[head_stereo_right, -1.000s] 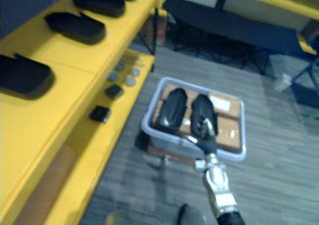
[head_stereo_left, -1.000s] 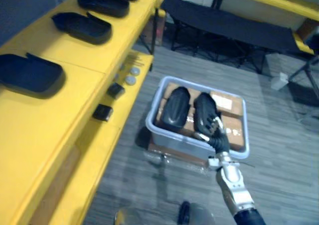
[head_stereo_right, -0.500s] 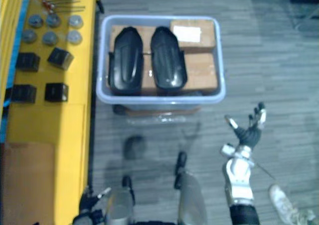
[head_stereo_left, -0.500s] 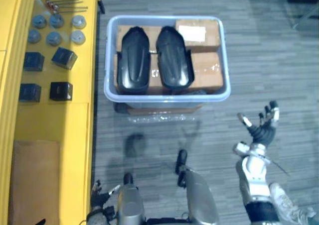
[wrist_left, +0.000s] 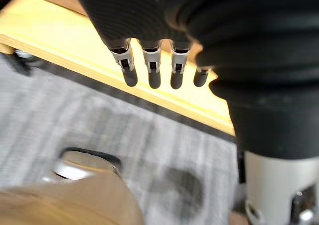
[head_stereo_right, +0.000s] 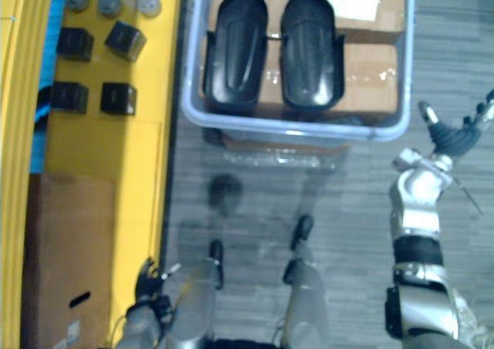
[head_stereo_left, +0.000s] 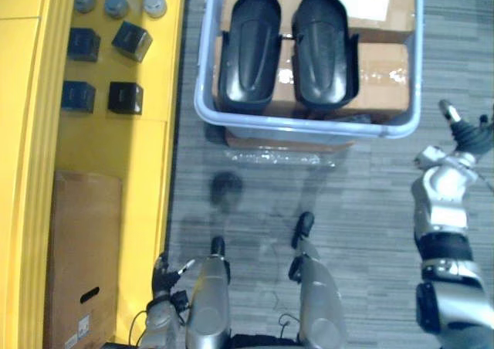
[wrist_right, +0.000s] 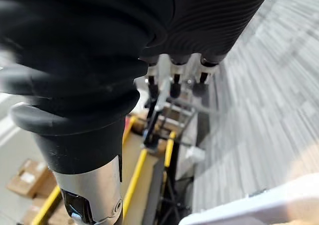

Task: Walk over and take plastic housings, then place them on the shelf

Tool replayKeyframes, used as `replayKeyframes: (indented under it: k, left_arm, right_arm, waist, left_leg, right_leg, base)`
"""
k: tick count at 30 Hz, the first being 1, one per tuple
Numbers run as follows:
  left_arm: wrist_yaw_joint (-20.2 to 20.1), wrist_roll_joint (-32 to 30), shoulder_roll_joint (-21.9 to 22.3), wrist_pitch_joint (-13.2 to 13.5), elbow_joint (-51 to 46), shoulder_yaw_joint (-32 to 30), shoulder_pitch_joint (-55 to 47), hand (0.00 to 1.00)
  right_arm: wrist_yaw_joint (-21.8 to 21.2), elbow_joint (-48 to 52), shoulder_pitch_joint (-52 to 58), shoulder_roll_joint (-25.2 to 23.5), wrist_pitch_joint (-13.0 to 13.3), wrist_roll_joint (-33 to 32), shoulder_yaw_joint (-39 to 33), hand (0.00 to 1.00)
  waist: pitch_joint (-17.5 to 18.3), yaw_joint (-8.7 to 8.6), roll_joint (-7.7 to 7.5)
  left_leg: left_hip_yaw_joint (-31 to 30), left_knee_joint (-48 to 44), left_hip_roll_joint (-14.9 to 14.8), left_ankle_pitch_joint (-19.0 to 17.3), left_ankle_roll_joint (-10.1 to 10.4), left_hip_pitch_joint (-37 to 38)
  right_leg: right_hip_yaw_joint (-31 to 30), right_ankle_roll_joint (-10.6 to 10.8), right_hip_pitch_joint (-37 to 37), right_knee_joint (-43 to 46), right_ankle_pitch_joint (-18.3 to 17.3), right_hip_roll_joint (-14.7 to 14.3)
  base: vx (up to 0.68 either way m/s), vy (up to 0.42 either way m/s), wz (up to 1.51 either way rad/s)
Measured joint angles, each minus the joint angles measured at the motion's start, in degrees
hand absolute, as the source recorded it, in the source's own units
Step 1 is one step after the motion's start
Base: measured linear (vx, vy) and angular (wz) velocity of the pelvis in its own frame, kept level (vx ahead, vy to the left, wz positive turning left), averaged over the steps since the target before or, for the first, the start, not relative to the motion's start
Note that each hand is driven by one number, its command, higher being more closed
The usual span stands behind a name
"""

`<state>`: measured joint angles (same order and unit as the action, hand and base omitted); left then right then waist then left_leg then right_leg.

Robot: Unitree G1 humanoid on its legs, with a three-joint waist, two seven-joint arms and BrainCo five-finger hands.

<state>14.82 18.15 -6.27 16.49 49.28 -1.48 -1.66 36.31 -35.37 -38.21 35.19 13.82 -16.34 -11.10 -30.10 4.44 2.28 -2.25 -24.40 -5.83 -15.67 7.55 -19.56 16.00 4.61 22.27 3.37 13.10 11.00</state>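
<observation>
Together, two glossy black housings (head_stereo_left: 248,52) share a tub (head_stereo_left: 309,127).

A workshop storeroom: yellow shelf (head_stereo_left: 154,144) holding small parts (head_stereo_left: 125,98), a crate (head_stereo_left: 309,130) of plastic housings (head_stereo_left: 248,52) over cartons (head_stereo_left: 382,79).

The left housing (head_stereo_left: 248,52) and the right housing (head_stereo_left: 323,48) are moulded in smooth, faintly glossy black plastic. The bin (head_stereo_left: 309,125) is made of pale smooth plastic. The cardboard boxes (head_stereo_left: 382,79) are sealed with shiny tape. The shelf (head_stereo_left: 147,140) is coated smooth yellow, and the floor (head_stereo_left: 363,210) is finished matt grey.
</observation>
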Motion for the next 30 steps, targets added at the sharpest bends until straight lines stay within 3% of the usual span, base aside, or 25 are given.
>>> replayKeyframes:
  k: [7, 10, 17, 20, 27, 30]
  left_arm:
    - [-0.9, 2.1, 0.8, 0.3, 1.7, 0.6, -0.2, 0.00]
    - [-2.3, 2.1, 1.1, 1.6, 1.7, 2.4, -0.1, 0.00]
    - [-2.9, 4.1, 1.2, 2.5, 1.7, 6.3, -0.1, 0.00]
    - [-3.9, 4.5, 1.2, 2.6, 2.0, 6.9, 0.0, 0.00]
    - [-4.5, 5.1, 1.1, 4.4, 3.1, 9.0, 0.1, 0.00]
    - [-4.5, 6.6, 1.8, 4.6, 4.1, 9.6, 0.2, 0.00]
  right_arm:
    - [-0.3, -10.1, -10.0, 8.2, 0.3, -3.8, 2.2, 0.00]
    - [-2.8, -12.7, -14.5, 11.7, 1.8, -6.4, 5.0, 0.00]
    - [-7.9, -14.5, -20.6, 13.9, 2.0, -7.7, 10.6, 0.00]
    - [-9.2, -14.8, -22.7, 14.0, 0.4, -7.7, 12.5, 0.00]
    - [-9.9, -21.6, -26.7, 14.2, -7.0, -7.8, 15.4, 0.00]
    - [-9.0, -24.5, -27.9, 15.1, -9.5, -8.7, 15.7, 0.00]
  waist:
    - [-0.7, 1.49, 1.99]
    - [-0.8, 1.88, 3.50]
    - [-0.7, 3.54, 6.10]
    - [-0.6, 4.45, 6.55]
    - [-0.4, 6.26, 6.84]
    - [0.5, 6.79, 8.15]
  left_leg:
    - [-0.9, -0.1, 1.7, 0.6, -0.7, -2.2]
    - [-1.5, -0.2, 2.6, 0.9, -1.1, -2.9]
    - [-1.8, -0.4, 3.0, 1.0, -1.2, -3.5]
    - [-1.8, -0.3, 3.2, 1.2, -1.3, -3.8]
    - [-2.0, -0.7, 4.1, 1.6, -1.4, -4.9]
    - [-3.0, -1.9, 4.6, 1.6, -1.4, -6.6]
  right_leg:
    - [1.1, 0.3, 1.2, -0.3, 0.6, 1.7]
    - [1.2, 0.5, 1.7, -0.3, 0.8, 2.5]
    - [1.4, 0.5, 2.1, -0.2, 0.8, 3.0]
    - [1.4, 0.5, 2.7, 0.3, 0.8, 3.2]
    - [1.5, 0.6, 3.8, 1.2, 0.8, 4.3]
    - [2.8, 0.6, 4.1, 1.4, 0.8, 4.7]
  base:
    - [0.00, 0.026, 0.12]
    - [0.00, 0.033, 0.09]
    - [0.00, 0.009, 0.03]
    - [-0.01, 0.002, 0.01]
    - [-0.02, 0.007, 0.05]
    - [-0.03, 0.012, 0.17]
